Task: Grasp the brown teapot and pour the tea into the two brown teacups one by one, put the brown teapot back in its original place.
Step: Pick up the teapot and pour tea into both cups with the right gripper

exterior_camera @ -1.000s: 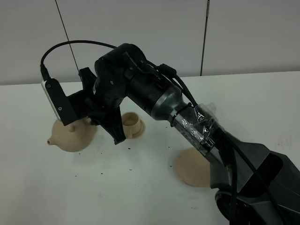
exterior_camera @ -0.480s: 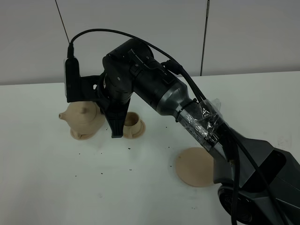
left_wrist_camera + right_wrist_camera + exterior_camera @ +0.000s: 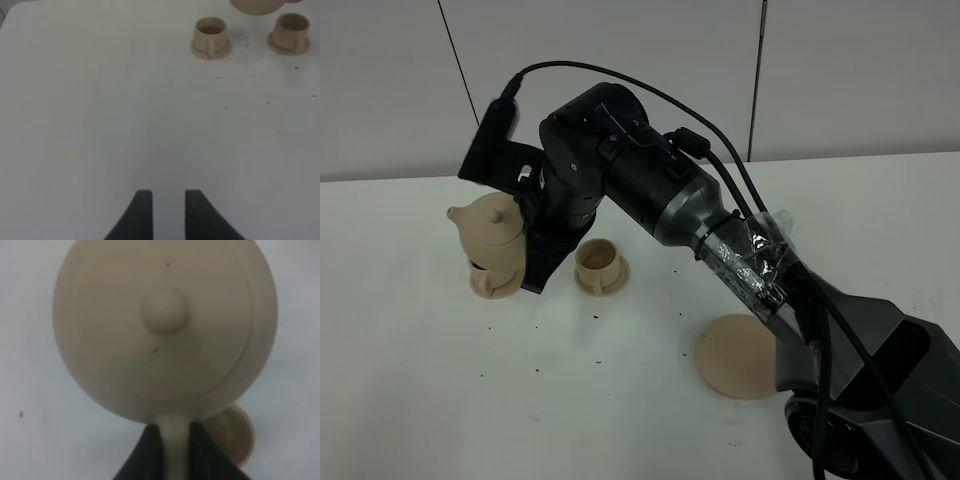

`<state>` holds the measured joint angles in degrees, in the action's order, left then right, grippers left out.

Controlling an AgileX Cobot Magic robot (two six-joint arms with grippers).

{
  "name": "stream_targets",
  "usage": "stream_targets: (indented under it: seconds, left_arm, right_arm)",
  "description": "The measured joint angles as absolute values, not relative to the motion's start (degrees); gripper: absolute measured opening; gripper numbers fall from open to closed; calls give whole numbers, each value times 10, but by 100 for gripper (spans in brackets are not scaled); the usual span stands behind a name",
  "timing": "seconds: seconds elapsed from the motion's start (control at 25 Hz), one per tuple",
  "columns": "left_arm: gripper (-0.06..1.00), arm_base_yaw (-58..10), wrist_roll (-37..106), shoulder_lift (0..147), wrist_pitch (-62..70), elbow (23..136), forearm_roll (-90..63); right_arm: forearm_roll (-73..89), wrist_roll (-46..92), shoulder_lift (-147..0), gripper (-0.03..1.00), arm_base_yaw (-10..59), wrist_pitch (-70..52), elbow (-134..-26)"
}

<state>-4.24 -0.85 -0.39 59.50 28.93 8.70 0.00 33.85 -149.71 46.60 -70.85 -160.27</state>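
My right gripper (image 3: 527,245) reaches across to the left and is shut on the loop handle of the brown teapot (image 3: 490,228). It holds the teapot roughly upright in the air, spout to the left, right over the left teacup (image 3: 495,282). The right wrist view looks down on the teapot lid (image 3: 165,325), with the handle between my fingers (image 3: 175,432) and a teacup below. The second teacup (image 3: 598,265) stands to its right. The large flat saucer (image 3: 738,355) lies bare nearer the front. The left wrist view shows both cups (image 3: 211,37) (image 3: 292,30); the left gripper (image 3: 169,200) is empty, jaws slightly apart.
Small dark specks of tea leaves (image 3: 570,330) are scattered on the white table (image 3: 440,400) in front of the cups. The right arm (image 3: 740,260) stretches over the table's middle and over part of the flat saucer. A white wall stands behind.
The teapot has swung from a low tilt, spout down to the left, back to upright. It has risen and moved right, over the left cup. The right wrist has rotated with it.
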Motion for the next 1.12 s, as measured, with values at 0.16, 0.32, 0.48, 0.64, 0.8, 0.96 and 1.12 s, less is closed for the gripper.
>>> stream_targets:
  seconds: [0.16, 0.32, 0.48, 0.64, 0.8, 0.96, 1.12]
  left_arm:
    - [23, -42, -9, -4, 595, 289, 87]
    - [23, -42, -9, -4, 595, 289, 87]
    - [23, -42, -9, -4, 595, 289, 87]
    - [23, -42, -9, -4, 595, 289, 87]
    - [23, -42, -9, -4, 595, 289, 87]
    - [23, -42, -9, -4, 595, 289, 87]
    - [23, -42, -9, -4, 595, 289, 87]
  right_arm:
    - [0, 280, -1497, 9, 466, -708, -1603]
    - [11, 257, -1497, 9, 466, -708, -1603]
    - [14, 256, -1497, 9, 467, -708, -1603]
    - [7, 264, -1497, 9, 467, -708, -1603]
    - [-6, 301, -1497, 9, 465, -708, -1603]
    - [-6, 317, -1497, 9, 455, -708, -1602]
    - [-6, 318, -1497, 9, 437, -708, -1588]
